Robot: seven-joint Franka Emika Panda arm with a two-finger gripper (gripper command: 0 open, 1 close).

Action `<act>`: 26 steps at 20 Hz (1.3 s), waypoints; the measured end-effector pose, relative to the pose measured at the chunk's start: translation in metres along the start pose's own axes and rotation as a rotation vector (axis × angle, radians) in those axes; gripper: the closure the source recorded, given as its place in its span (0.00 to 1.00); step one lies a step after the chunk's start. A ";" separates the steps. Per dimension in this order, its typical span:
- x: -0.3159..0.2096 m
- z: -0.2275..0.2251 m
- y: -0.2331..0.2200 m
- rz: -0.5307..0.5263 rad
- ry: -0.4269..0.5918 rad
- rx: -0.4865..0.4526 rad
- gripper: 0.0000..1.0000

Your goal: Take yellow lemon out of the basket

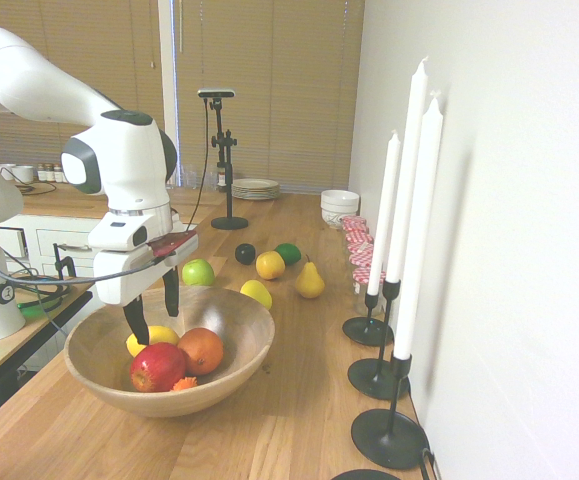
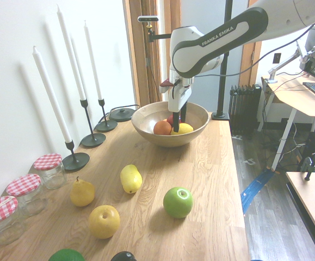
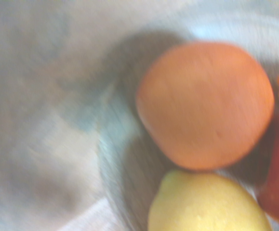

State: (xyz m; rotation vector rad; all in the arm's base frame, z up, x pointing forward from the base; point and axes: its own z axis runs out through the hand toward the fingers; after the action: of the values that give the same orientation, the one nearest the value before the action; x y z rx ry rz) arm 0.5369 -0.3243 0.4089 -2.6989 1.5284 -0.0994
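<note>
One hand [image 1: 155, 315] spread around yellow lemon [image 1: 155, 338] in basket [image 1: 234, 362], arm printed "FRANKA EMIKA"

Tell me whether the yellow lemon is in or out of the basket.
In. The yellow lemon lies inside the basket beside the orange, with the gripper lowered over it.

Smooth light wood basket [image 1: 244, 345] on a grained wooden table [image 1: 299, 420]; glossy yellow lemon [image 1: 155, 337] inside.

The white arm [image 1: 29, 80] reaches down, its dark fingers [image 1: 136, 322] spread apart and pointing straight down.
</note>
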 end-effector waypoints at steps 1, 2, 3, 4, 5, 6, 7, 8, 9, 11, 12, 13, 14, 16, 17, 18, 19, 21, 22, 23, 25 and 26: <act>0.000 0.003 0.003 0.005 -0.004 0.004 0.00; 0.000 0.006 0.005 0.008 -0.006 0.006 0.00; -0.001 0.009 0.007 0.009 -0.009 0.007 0.00; -0.002 0.011 0.007 0.011 -0.011 0.010 0.00; -0.002 0.013 0.008 0.012 -0.012 0.014 0.00; -0.003 0.015 0.008 0.012 -0.014 0.016 0.00; -0.003 0.016 0.008 0.011 -0.017 0.018 0.00; -0.004 0.018 0.007 0.009 -0.018 0.022 1.00; -0.003 0.020 0.007 0.005 -0.019 0.027 1.00; -0.003 0.026 0.006 -0.004 -0.020 0.029 1.00; -0.002 0.029 0.006 -0.009 -0.022 0.032 1.00; -0.002 0.032 0.005 -0.012 -0.023 0.035 1.00; -0.001 0.035 0.005 -0.015 -0.023 0.037 1.00; 0.000 0.037 0.006 -0.016 -0.024 0.039 1.00; 0.000 0.037 0.007 -0.017 -0.025 0.040 1.00; 0.001 0.037 0.008 -0.016 -0.024 0.040 1.00; 0.001 0.037 0.009 -0.016 -0.024 0.040 1.00; 0.002 0.037 0.012 -0.013 -0.024 0.040 1.00; 0.003 0.037 0.014 -0.011 -0.024 0.039 1.00; 0.004 0.037 0.015 -0.009 -0.023 0.039 1.00; 0.005 0.036 0.017 -0.006 -0.023 0.039 1.00; 0.005 0.036 0.017 -0.006 -0.022 0.039 1.00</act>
State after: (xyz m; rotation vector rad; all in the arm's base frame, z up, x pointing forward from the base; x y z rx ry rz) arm 0.5274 -0.3373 0.3718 -2.6654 1.4968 -0.0978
